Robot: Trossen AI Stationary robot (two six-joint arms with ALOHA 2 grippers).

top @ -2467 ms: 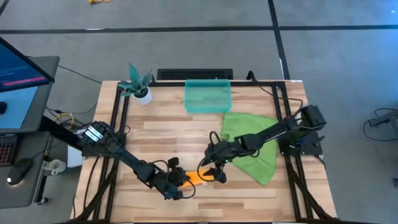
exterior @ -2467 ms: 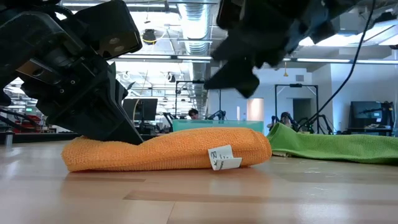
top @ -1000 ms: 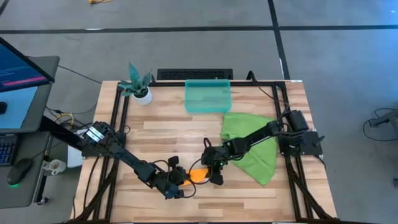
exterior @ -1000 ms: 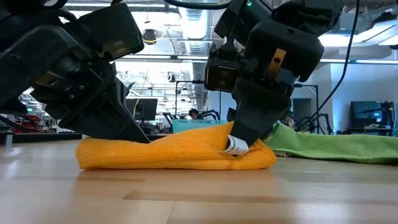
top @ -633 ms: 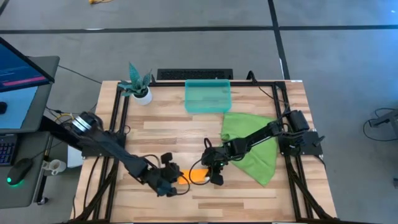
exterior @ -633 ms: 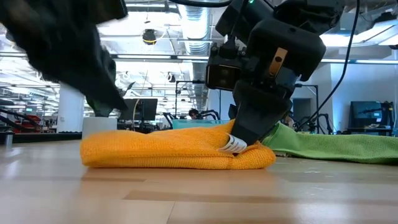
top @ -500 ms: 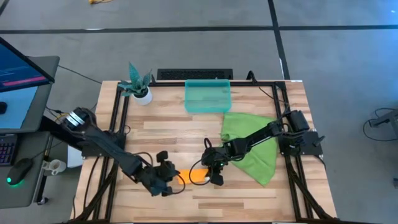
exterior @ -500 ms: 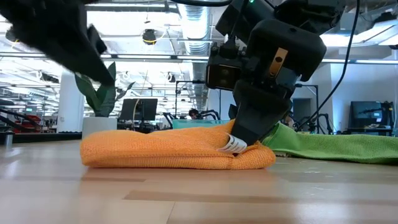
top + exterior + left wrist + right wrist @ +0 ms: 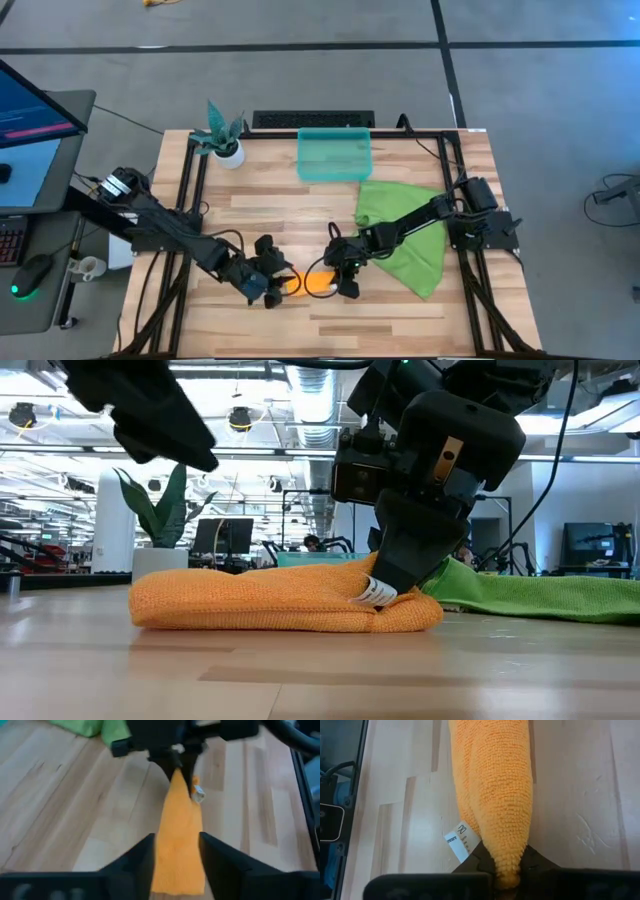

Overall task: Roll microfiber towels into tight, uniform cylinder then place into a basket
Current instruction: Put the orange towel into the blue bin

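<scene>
So the orange towel [image 9: 285, 600] is basically rolled, a lumpy cylinder lying on the tabletop [image 9: 400, 310] near the front edge. The right end effector [image 9: 502, 870] is pinched narrow on one end of it, right by the white tag [image 9: 461, 840]. The left end effector [image 9: 176, 857] sits lifted off the other end with its jaws partly open, the roll lying between them, not gripped.

What's left looks like most of the job: the basket [image 9: 334, 155] at the back has nothing in it, and the green towel [image 9: 405, 245] lies unrolled, loosely spread, just beside the right arm. I'd call it maybe a third done.
</scene>
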